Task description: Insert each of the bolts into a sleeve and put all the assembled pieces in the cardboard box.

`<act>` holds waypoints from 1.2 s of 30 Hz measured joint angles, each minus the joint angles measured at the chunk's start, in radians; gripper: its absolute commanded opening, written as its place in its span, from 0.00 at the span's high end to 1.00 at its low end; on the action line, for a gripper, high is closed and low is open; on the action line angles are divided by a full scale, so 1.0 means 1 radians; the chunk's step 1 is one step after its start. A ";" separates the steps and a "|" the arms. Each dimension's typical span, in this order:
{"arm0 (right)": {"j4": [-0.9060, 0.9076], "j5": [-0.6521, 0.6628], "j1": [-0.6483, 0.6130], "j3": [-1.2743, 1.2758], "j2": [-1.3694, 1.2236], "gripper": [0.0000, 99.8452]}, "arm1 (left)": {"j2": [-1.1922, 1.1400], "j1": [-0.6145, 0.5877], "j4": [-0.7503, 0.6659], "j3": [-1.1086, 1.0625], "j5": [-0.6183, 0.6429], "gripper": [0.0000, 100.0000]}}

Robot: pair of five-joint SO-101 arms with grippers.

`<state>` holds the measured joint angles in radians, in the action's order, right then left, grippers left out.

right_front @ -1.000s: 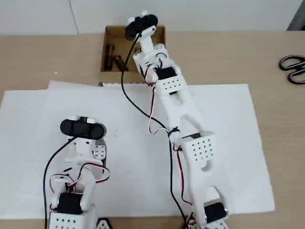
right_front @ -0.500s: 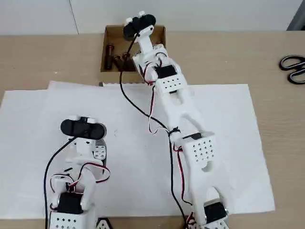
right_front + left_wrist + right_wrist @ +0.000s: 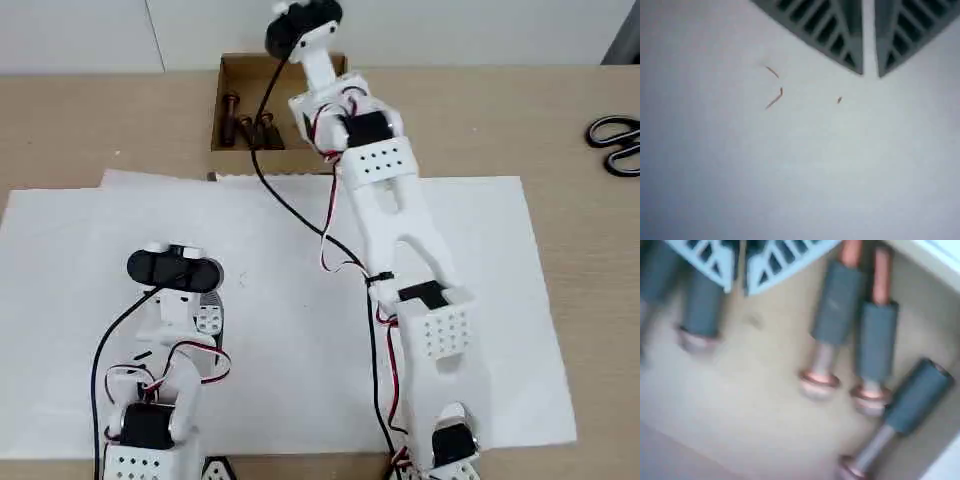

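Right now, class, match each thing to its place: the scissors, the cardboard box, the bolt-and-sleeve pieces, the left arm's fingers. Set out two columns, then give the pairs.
Things
1. scissors
2. cardboard box
3. bolt-and-sleeve pieces
4. left arm's fingers

Places
A. lying inside the box
B. over the white paper
C. alone on the table, at the high view's right edge
D. on the table just beyond the paper's far edge

Pairs: 1-C, 2-D, 3-A, 4-B

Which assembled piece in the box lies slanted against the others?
The piece beside the parallel pair: it lies diagonally, while the others lie side by side.
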<state>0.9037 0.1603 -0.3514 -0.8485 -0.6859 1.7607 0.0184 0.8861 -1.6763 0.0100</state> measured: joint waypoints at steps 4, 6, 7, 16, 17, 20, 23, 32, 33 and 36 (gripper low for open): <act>0.124 0.000 0.029 0.000 0.100 1.00 | 0.000 0.000 0.000 0.000 0.000 0.99; 0.193 0.000 0.040 0.000 0.152 1.00 | 0.000 0.000 0.000 0.000 0.000 0.99; 0.230 0.000 0.046 0.000 0.178 1.00 | 0.000 0.000 0.000 0.000 0.000 0.99; 0.598 -0.180 0.133 -0.002 0.397 1.00 | 0.000 -0.068 0.000 0.000 0.041 0.99; 0.641 -0.192 0.147 -0.002 0.419 1.00 | 0.000 -0.091 0.000 0.000 0.066 0.99; 0.735 -0.218 0.190 -0.002 0.485 1.00 | 0.000 -0.147 0.000 0.000 0.121 0.99; 0.764 -0.224 0.229 -0.002 0.557 1.00 | 0.000 -0.158 0.000 0.000 0.127 0.99; 0.773 -0.221 0.247 0.226 0.893 1.00 | 0.000 -0.164 0.000 0.000 0.135 0.99; 0.773 -0.221 0.249 0.278 0.945 1.00 | 0.000 -0.164 0.000 0.000 0.135 0.99; 0.773 -0.221 0.249 0.459 1.088 1.00 | 0.000 -0.164 0.000 0.000 0.135 0.99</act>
<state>1.6771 -0.0606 -0.1028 -0.3897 0.4020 1.7607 -0.1458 0.8861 -1.6763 0.1450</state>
